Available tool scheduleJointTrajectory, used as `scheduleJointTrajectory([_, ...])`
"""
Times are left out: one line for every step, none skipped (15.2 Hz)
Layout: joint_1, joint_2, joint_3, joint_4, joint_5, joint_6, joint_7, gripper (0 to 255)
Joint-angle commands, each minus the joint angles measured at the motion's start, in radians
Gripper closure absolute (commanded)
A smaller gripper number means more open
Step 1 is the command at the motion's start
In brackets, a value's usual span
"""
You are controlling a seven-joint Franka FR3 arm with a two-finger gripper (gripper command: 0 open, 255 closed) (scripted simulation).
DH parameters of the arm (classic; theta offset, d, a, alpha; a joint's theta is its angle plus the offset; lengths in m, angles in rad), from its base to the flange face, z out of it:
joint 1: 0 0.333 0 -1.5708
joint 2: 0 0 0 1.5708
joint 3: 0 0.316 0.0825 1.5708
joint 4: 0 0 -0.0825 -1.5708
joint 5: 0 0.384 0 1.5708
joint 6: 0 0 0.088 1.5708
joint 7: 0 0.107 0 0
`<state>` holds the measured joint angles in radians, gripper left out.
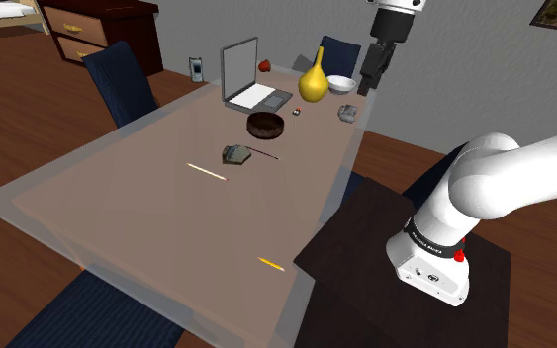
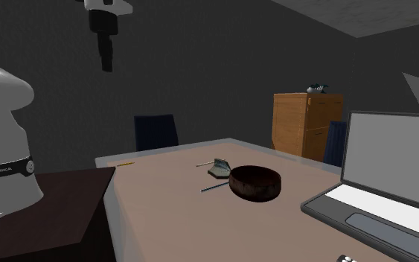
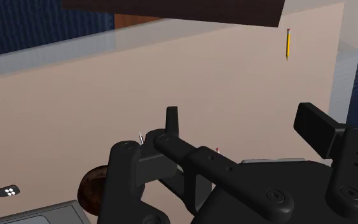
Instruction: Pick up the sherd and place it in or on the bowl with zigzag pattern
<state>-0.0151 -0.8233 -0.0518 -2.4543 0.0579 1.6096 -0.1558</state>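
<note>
Our tool (image 1: 368, 89) hangs open and empty, and we may mistake the grey lump (image 1: 346, 113) for the sherd (image 1: 234, 153).

Home dining room: table (image 1: 147, 203), chairs (image 1: 120, 84), dresser (image 1: 98, 30)

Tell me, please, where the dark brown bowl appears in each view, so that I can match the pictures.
Shoulder view: the dark brown bowl stands mid-table, just below the laptop in the picture.
Second exterior view: near the picture's centre, left of the laptop.
Wrist view: partly seen, beside a small black remote.
Shared landmark: the yellow pencil near the table edge by the stand.
</note>
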Motion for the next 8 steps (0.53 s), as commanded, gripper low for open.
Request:
scheduleJointTrajectory([0.000, 0.000, 0.000, 0.000, 0.000, 0.000, 0.000, 0])
scheduleJointTrajectory([-0.001, 0.020, 0.021, -0.008, 0.012, 0.030, 0.036, 0])
scheduleJointTrajectory([-0.002, 0.043, 0.043, -0.013, 0.024, 0.060, 0.071, 0])
scheduleJointTrajectory([-0.003, 0.067, 0.064, -0.017, 0.035, 0.091, 0.106, 0])
scheduleJointTrajectory([-0.004, 0.093, 0.084, -0.020, 0.045, 0.121, 0.141, 0])
scheduleJointTrajectory([-0.006, 0.121, 0.104, -0.020, 0.054, 0.152, 0.176, 0])
scheduleJointTrajectory([-0.007, 0.151, 0.124, -0.018, 0.062, 0.182, 0.211, 0])
scheduleJointTrajectory([-0.010, 0.182, 0.144, -0.015, 0.069, 0.211, 0.246, 0])
